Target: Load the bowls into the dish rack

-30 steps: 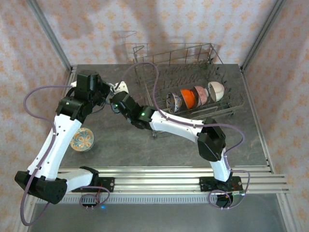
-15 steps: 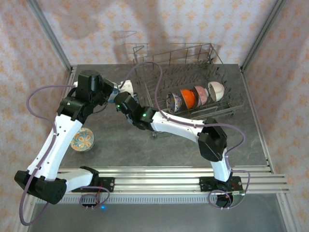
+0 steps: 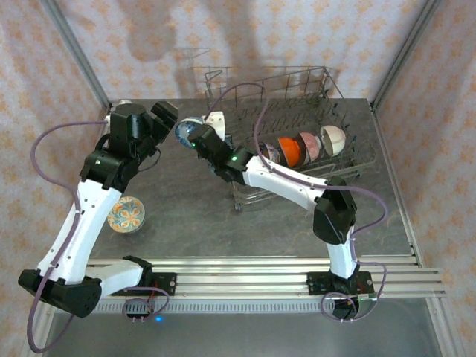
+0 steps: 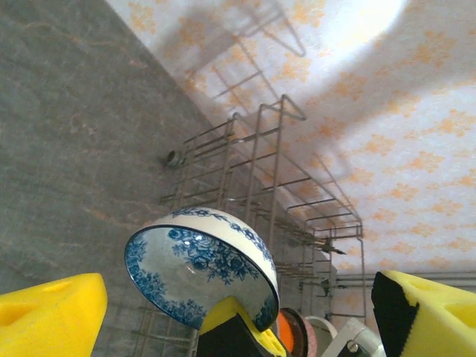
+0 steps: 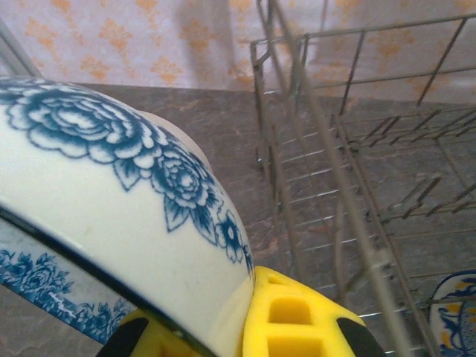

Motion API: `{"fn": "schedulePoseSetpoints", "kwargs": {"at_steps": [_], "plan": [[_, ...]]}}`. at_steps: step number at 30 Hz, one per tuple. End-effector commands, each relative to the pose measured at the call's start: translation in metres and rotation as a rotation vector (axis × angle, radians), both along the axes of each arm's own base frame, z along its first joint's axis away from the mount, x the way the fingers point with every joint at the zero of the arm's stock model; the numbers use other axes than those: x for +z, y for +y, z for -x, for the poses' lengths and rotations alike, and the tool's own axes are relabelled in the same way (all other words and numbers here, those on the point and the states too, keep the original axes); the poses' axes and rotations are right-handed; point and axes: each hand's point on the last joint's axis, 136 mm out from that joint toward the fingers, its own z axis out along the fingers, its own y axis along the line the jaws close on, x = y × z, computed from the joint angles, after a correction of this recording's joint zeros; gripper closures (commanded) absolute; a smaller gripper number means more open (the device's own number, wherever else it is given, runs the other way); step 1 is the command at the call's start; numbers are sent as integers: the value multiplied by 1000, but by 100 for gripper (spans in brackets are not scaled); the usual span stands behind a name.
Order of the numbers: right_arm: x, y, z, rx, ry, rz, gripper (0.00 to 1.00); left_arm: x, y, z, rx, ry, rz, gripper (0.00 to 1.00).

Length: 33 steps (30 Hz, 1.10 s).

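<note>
A white bowl with blue flowers [image 3: 184, 132] hangs in the air just left of the dish rack [image 3: 297, 89], tilted on its side. My right gripper [image 3: 196, 137] is shut on its rim; in the right wrist view its yellow fingers [image 5: 297, 320] pinch the bowl wall [image 5: 97, 186]. My left gripper [image 3: 165, 111] stands open beside this bowl, apart from it; its yellow fingers [image 4: 44, 320] frame the bowl [image 4: 201, 256]. In the rack stand a blue-patterned bowl [image 3: 266, 153], an orange bowl [image 3: 290, 150], a pinkish bowl [image 3: 309, 145] and a white bowl [image 3: 333, 139].
A bowl with an orange pattern [image 3: 126, 213] sits on the grey table [image 3: 186, 216] at the left, beside the left arm. The rack's raised wire side [image 5: 297, 89] is close to the right of the held bowl. Patterned walls enclose the table.
The left gripper has opened and let go of the blue-flowered bowl. The right gripper has shut on it and carried it right, toward the rack's left end.
</note>
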Motion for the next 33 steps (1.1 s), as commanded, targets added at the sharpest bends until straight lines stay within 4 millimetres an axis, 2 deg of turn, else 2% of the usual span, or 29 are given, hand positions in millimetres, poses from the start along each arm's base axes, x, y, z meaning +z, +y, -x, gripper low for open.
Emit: {"fn": "schedulePoseSetpoints", "kwargs": {"at_steps": [1,7,11,13,17,23,30,33], "plan": [[74,-33,-3,-95,-75,-89,100,33,3,-2,-27,-94,-93,7],[102,-117,-30,-346,-75,-5,100,30,-1,-5,-100,-104,-213,7],[116,-175,-47,-486,-84,50,100,12,-10,-12,-185,-64,-289,7],[115,-204,-53,-568,-76,86,100,2,-17,-16,-235,-49,-322,7],[99,-258,-66,-711,-39,146,100,-19,-27,-24,-321,-39,-387,7],[79,-315,-93,-873,-6,250,100,-52,-35,-30,-400,-11,-449,7],[47,-355,-129,-977,40,355,100,-79,-28,-35,-415,60,-493,7],[26,-368,-143,-1002,64,379,100,-85,-13,-36,-352,87,-543,7]]}}
